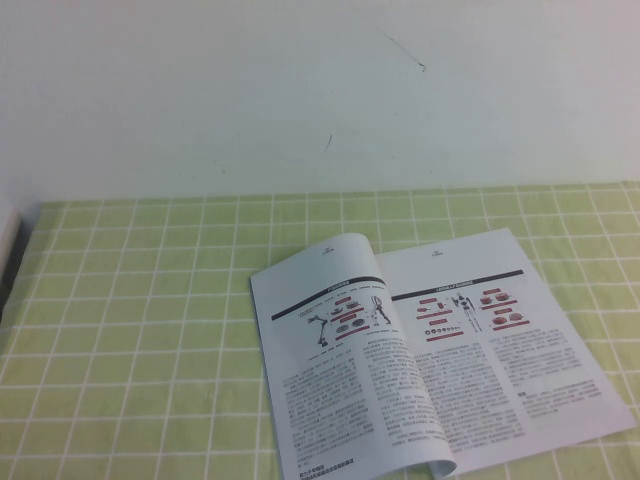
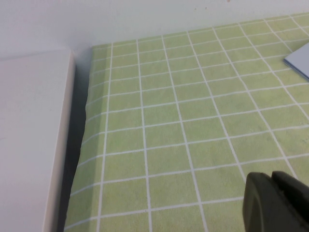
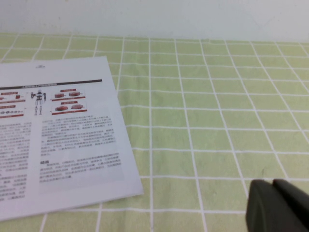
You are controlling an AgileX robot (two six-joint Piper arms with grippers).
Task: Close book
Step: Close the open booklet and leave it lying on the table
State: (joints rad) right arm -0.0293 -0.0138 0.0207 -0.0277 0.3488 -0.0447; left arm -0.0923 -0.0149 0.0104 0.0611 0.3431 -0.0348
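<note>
Left gripper (image 2: 276, 202) is hovering over the bench (image 1: 150, 300) at its left side, well apart from the book (image 1: 430, 350). How far open it is I cannot tell, and it is touching nothing visible. The book is lying open right of centre, its left page arching up, so the closing is not yet begun. Right gripper (image 3: 277, 205) is hovering just right of the book, and again I cannot tell how far open it is.

Open book (image 3: 58, 140) lying flat on a green cloth (image 3: 217, 96) ruled with a white grid. The exposed page carries a black header bar, red-and-black diagrams, a small humanoid figure and columns of print too fine to read. A white wall (image 3: 154, 14) borders the cloth's far edge. The dark right gripper (image 3: 276, 205) hangs over bare cloth, apart from the page's near corner.
</note>
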